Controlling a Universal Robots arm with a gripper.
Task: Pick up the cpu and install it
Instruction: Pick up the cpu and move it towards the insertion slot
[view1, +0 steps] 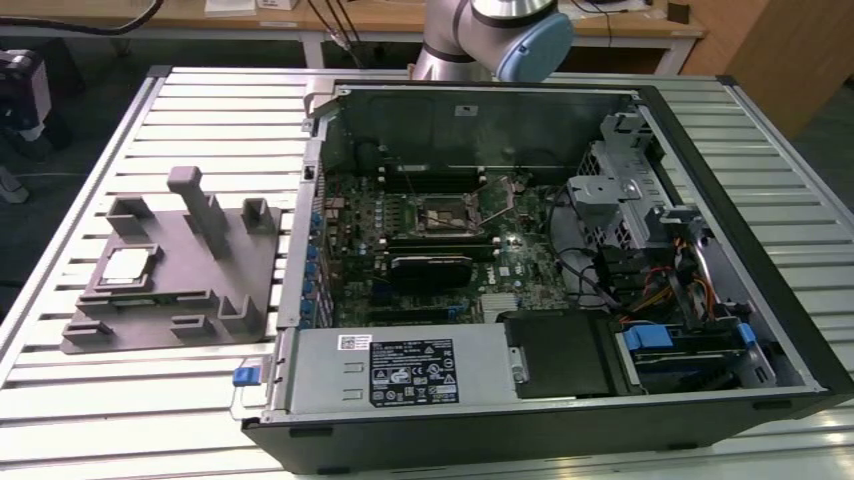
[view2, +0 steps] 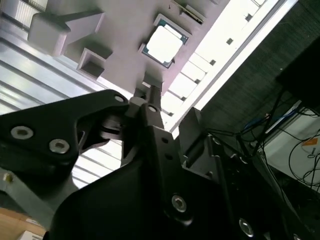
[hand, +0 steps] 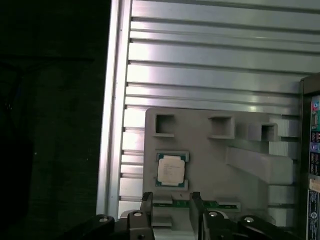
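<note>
Now the cpu lies beyond the gripper's spread fingers.

Slatted metal table bears grey fixture and computer case.

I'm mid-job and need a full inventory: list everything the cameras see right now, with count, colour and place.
cpu: one, silver top, lying flat on the grey fixture.
grey fixture: one, grey, on the table, at the exterior view's left of the case.
computer case: one, black, open, lying on the table.
motherboard: one, green, inside the case.
cpu socket: one, dark, on the motherboard.
power supply: one, silver, inside the case.
table: one, slatted silver, under everything.
robot arm: one, silver and light blue, behind the case.
gripper: one, black, open, over the fixture near the cpu, holding nothing.
</note>
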